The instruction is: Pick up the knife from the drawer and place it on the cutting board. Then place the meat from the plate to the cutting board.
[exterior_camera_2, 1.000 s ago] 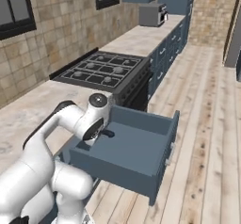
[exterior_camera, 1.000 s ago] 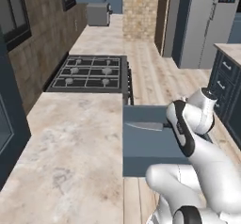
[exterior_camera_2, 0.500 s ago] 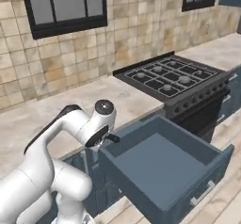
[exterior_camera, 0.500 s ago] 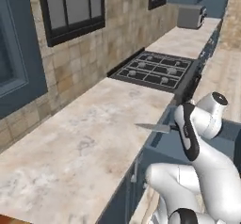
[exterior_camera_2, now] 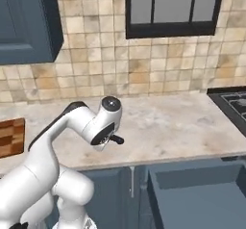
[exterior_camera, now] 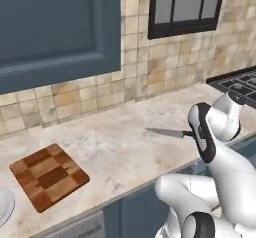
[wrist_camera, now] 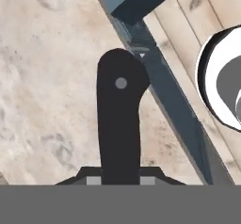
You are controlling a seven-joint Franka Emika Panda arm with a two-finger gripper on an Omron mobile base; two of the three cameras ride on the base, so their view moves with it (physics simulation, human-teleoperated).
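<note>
Left base view takes in the long marble desk under a tiled wall, running from the stove at the right to the cutting board at the far left. That spread explains the carry: the board lies flat near the desk's front edge, well apart from the arm, so the knife has to travel leftward across bare stone to reach it. Just left of the board a sliver of the white plate shows at the picture's edge; whether the meat lies on it cannot be told. In the right base view the drawer stands pulled out below the desk edge, and no knife is seen in the part that shows, which fits the knife being already lifted out.

The knife hangs level above the desk, its blade pointing left toward the board, handle tucked back into the arm's wrist. A flat, level hold like this probably suits laying it straight down on the wood.

The end effector is pinching the black handle in the hand view, with its fingertips pressed against both sides near the base, so the opening is no wider than the handle itself. It touches nothing else; the desk and drawer edge lie beyond it
</note>
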